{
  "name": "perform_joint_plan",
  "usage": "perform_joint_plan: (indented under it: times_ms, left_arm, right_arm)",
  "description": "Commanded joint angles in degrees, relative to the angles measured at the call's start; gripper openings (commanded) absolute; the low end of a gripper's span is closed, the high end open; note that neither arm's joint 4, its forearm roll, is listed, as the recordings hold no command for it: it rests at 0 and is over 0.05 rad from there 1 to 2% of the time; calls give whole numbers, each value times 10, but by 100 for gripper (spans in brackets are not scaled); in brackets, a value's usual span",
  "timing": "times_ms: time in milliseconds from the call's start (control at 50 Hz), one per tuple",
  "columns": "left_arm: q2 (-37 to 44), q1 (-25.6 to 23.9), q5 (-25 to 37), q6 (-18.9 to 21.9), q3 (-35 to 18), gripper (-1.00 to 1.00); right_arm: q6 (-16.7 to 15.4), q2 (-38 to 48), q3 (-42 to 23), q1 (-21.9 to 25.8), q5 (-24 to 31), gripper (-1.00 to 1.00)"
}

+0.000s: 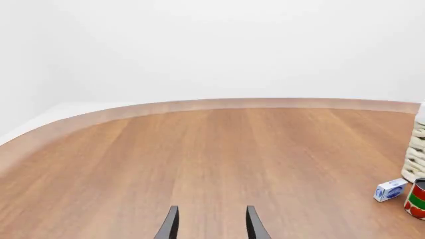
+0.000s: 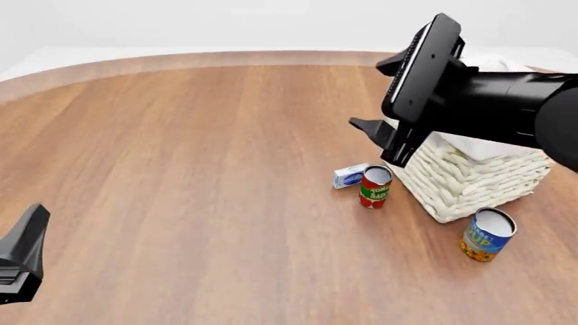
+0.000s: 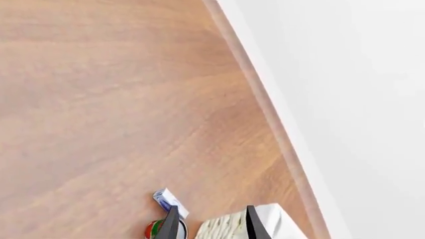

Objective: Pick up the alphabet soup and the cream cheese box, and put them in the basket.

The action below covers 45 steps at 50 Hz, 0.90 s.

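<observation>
The alphabet soup (image 2: 488, 235), a blue and yellow can with a silver top, stands upright near the basket's front right corner. The cream cheese box (image 2: 350, 175) (image 1: 389, 189) (image 3: 169, 200) lies flat to the left of the basket, beside the red can. The woven basket (image 2: 470, 176) (image 1: 415, 154) (image 3: 229, 225) with its white lining sits at the right. My right gripper (image 2: 375, 142) (image 3: 211, 224) hangs open and empty above the basket's left edge. Low at the near left, far from all of these, my left gripper (image 2: 23, 257) (image 1: 212, 226) is open with nothing in it.
A small red-and-green tomato sauce can (image 2: 375, 187) (image 1: 417, 199) (image 3: 156, 230) stands upright between the cream cheese box and the basket. The wooden table (image 2: 199, 169) has a curved far edge, with a white wall behind it.
</observation>
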Motion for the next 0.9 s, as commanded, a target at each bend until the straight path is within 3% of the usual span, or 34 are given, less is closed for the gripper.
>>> perform_joint_plan:
  times_ms: [20, 260, 280, 320, 360, 680, 860, 900]
  left_arm:
    - [0, 0, 0, 0, 0, 100]
    - [0, 0, 0, 0, 0, 100]
    - [0, 0, 0, 0, 0, 100]
    - [0, 0, 0, 0, 0, 100]
    - [0, 0, 0, 0, 0, 100]
    - [0, 0, 0, 0, 0, 100]
    - [0, 0, 0, 0, 0, 100]
    - [0, 0, 0, 0, 0, 100]
  right_arm:
    - [-15, 36, -28, -3, 11, 100]
    - [-29, 93, -70, 7, 42, 100]
    - [-27, 99, -77, 9, 47, 100]
    - [16, 99, -105, 34, 78, 100]
    - [-12, 116, -113, 20, 77, 100]
    - [-31, 179, -190, 25, 152, 100]
    - [-86, 218, -212, -1, 168, 100]
    - [-70, 224, -225, 15, 184, 100]
